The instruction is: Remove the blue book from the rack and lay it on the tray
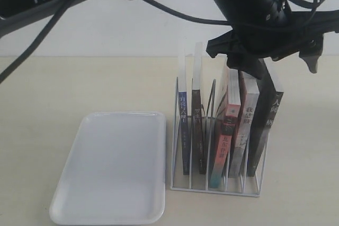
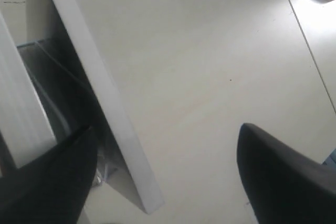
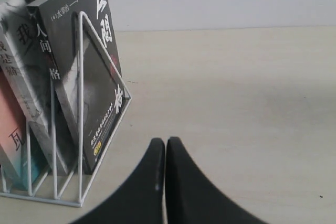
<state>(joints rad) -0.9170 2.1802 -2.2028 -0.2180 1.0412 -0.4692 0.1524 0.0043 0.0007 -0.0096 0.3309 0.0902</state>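
Note:
The blue book [image 1: 184, 125] stands in the leftmost slot of the white wire rack [image 1: 214, 188], its blue spine facing me. The white tray [image 1: 111, 168] lies flat on the table left of the rack with nothing on it. My left gripper [image 1: 286, 67] hangs open over the rack's right end. In the left wrist view the left gripper [image 2: 165, 129] has the white page edge [image 2: 105, 103] of the rightmost, black-covered book [image 1: 270, 125] between its fingers, untouched. My right gripper [image 3: 166, 142] is shut and holds nothing, low over the table beside the rack [image 3: 81, 103].
A dark brown-spined book [image 1: 198, 130], a red-and-pink book [image 1: 228, 130] and a white book [image 1: 249, 125] fill the slots between the blue and black ones. The left arm and its cables [image 1: 159, 3] cross above the tray and rack. The right arm is outside the exterior view.

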